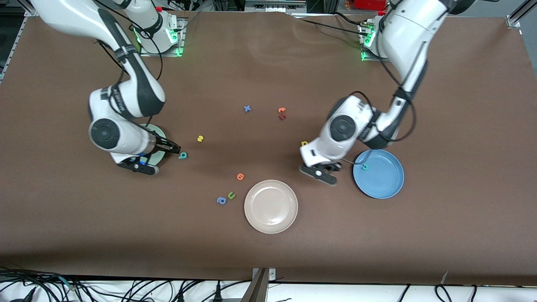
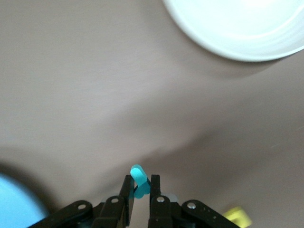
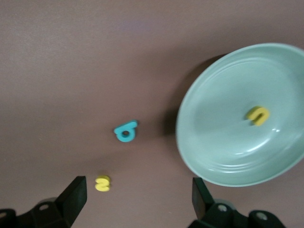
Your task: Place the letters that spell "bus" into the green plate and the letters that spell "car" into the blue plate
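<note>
The green plate [image 1: 156,159] lies mostly hidden under my right hand; the right wrist view shows the plate [image 3: 223,156] with the yellow "u" [image 3: 258,115] in it. My right gripper [image 1: 168,147] [image 3: 138,192] is open and empty, beside that plate. The teal "b" [image 1: 183,155] [image 3: 126,131] and the yellow "s" [image 1: 200,138] [image 3: 102,183] lie on the table close by. My left gripper [image 1: 329,167] [image 2: 141,183] is shut on a teal letter [image 2: 137,172], between the blue plate [image 1: 384,184] and the yellow "a" [image 1: 304,144]. Another teal letter [image 1: 364,167] lies in the blue plate.
A beige-white plate [image 1: 271,206] [image 2: 228,38] sits nearest the front camera. An orange letter [image 1: 240,176], a green "u" [image 1: 231,195] and a blue "a" [image 1: 221,200] lie beside it. A blue "x" [image 1: 247,108], an orange letter [image 1: 282,110] and a dark red letter [image 1: 282,117] lie mid-table.
</note>
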Controlling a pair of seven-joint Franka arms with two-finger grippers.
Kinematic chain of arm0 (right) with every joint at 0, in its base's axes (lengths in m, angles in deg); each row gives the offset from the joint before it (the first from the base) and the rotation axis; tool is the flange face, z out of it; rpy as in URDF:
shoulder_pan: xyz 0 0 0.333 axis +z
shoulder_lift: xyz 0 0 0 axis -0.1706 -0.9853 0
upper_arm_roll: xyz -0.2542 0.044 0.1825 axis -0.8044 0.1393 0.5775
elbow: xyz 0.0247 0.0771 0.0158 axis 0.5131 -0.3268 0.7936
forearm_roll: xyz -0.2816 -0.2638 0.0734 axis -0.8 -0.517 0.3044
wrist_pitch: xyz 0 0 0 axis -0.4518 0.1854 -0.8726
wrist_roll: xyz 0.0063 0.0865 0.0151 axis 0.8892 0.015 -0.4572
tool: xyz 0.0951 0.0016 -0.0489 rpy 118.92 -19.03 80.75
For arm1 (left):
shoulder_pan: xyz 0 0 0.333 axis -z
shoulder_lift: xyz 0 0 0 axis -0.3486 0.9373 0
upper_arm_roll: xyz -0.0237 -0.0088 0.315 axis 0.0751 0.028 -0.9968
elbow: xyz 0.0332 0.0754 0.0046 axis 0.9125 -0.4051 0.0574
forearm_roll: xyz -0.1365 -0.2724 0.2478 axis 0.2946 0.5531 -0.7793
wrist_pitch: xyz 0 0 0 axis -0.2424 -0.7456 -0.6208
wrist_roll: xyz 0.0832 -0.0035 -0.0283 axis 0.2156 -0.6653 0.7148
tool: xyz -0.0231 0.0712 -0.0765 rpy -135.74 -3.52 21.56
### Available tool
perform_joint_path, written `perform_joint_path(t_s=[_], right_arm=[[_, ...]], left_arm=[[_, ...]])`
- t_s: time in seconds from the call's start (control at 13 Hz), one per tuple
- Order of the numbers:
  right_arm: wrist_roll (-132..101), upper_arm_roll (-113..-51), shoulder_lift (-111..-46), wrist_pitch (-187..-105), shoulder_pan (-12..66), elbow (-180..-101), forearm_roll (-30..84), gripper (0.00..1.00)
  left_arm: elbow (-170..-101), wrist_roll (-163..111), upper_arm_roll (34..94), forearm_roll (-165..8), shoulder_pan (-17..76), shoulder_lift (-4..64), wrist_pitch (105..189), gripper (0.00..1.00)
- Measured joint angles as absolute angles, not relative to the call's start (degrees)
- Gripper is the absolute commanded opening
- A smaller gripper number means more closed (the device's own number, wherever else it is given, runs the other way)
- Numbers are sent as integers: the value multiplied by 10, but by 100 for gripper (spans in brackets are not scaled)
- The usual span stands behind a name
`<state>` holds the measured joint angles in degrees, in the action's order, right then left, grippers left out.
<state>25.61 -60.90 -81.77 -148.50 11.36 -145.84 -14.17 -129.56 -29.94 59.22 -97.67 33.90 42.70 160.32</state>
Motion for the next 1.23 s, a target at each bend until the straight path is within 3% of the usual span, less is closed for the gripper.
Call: perform_joint_path(t_s=[0.23,0.38,0.46,0.54,0.69,0.92,1.23], right_arm=[[313,-609,-862,-1534,123,-1460,-142,94],[322,-609,-882,-1562,123,-1464,-142,94],[323,-609,-887,-1579,123,-1470,-142,88],[323,-609,-889,-1594,123,-1478,-142,81],[324,-609,-889,-1607,123,-1490,-142,65],[324,-610,-890,-1608,123,-1496,-142,58],[324,-618,-895,-1614,123,-1499,-142,57]], left_arm=[[-1296,-436,593,-977,279,424,1567,18],[-1297,-521,592,-977,245,423,1553,26],[-1298,-561,592,-976,228,423,1552,58],[-1299,-590,593,-973,214,423,1551,99],[-1300,-620,594,-946,203,423,1551,100],[-1301,-614,607,-916,210,423,1548,100],[-1301,-461,665,-909,231,420,1529,100]])
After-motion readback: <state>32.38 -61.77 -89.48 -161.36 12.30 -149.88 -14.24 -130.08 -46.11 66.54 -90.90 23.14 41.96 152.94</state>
